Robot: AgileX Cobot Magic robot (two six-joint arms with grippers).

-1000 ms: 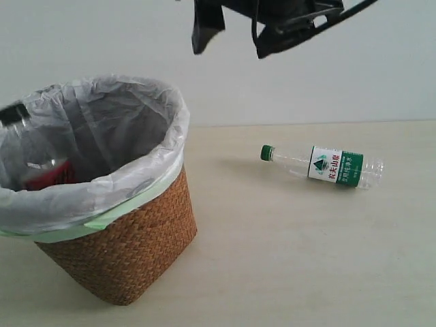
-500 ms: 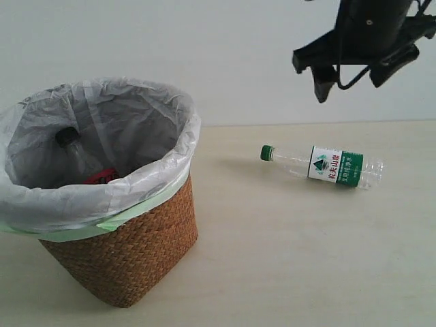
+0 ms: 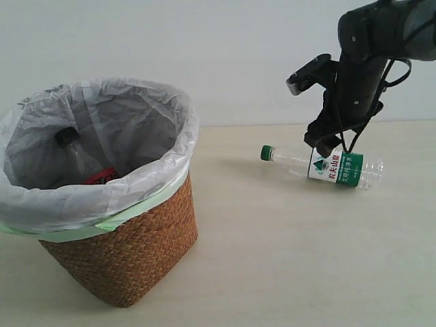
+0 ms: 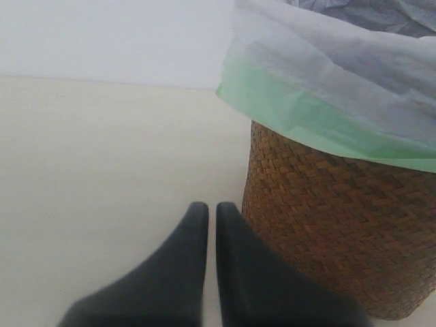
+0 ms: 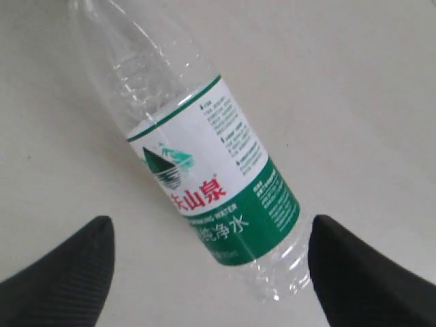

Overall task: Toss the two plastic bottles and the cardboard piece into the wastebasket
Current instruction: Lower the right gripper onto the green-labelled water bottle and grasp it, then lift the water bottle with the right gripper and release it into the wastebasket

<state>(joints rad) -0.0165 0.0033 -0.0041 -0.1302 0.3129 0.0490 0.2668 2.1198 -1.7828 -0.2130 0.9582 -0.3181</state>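
Right tool [image 3: 323, 142] hangs over green-capped bottle [image 3: 339, 168].

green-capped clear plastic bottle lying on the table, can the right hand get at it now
Probably yes: the right hand hangs open just above the green-capped clear plastic bottle, with nothing between.

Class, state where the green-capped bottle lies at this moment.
In the exterior view the green-capped bottle lies on its side on the table, right of the wastebasket, beneath the right gripper, whose fingers are spread either side of it.
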